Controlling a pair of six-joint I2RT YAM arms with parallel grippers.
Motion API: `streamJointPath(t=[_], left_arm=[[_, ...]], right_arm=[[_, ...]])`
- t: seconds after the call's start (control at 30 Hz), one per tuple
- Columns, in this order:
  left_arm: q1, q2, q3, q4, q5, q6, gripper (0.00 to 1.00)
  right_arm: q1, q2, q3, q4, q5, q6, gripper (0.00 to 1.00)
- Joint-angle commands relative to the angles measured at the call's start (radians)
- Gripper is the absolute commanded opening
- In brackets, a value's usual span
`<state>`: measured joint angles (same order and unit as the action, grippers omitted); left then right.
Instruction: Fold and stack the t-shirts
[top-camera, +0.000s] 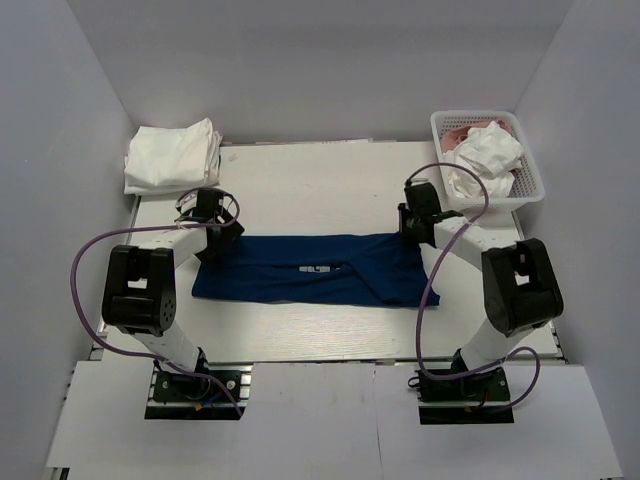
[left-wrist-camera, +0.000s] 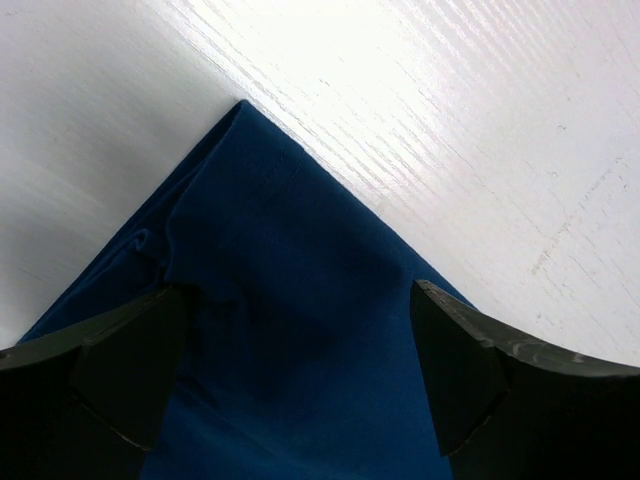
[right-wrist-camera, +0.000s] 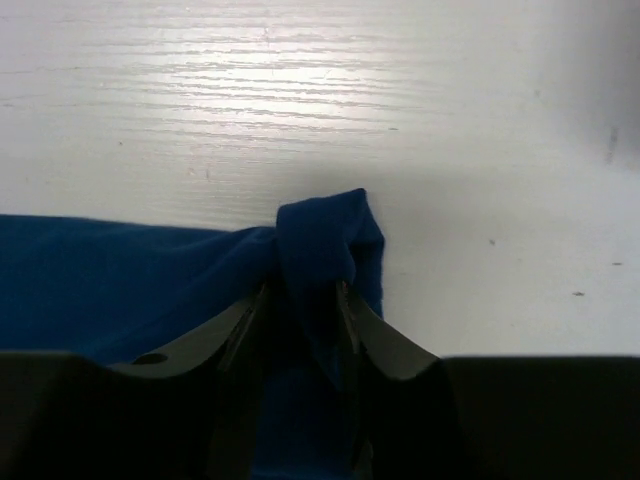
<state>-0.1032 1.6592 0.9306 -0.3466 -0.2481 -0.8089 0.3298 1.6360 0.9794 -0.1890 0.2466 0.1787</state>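
Observation:
A navy blue t-shirt (top-camera: 310, 268) lies folded into a long strip across the middle of the table. My left gripper (top-camera: 222, 228) hovers open over the strip's far left corner. In the left wrist view the navy cloth (left-wrist-camera: 300, 300) fills the space between my spread left gripper (left-wrist-camera: 298, 290), and nothing is pinched. My right gripper (top-camera: 412, 224) is down at the strip's far right corner. In the right wrist view it (right-wrist-camera: 300, 288) is closing on a bunched fold of the navy cloth (right-wrist-camera: 325, 235), which pokes up between the fingers.
A stack of folded white t-shirts (top-camera: 172, 155) sits at the far left corner of the table. A white lattice basket (top-camera: 536, 190) at the far right holds a crumpled white tee (top-camera: 490, 150) and some pink cloth (top-camera: 460, 134). Grey walls enclose the table.

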Motion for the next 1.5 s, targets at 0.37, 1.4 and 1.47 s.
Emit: streamJointPath(t=[0.37,1.4,1.47], left_arm=[[0.016,0.050,-0.062,-0.110,-0.040,-0.041,1.00],[0.003,-0.122,0.119,-0.180,0.090,0.128,1.00],[-0.006,-0.122,0.129,-0.180,0.218,0.174,1.00]], right_arm=[[-0.031,0.038,0.044,0.054,0.156,0.223,0.00],[-0.137,-0.194,-0.063,0.194,-0.532,0.117,0.90],[-0.083,-0.208,-0.105,0.191,-0.491,0.166,0.90]])
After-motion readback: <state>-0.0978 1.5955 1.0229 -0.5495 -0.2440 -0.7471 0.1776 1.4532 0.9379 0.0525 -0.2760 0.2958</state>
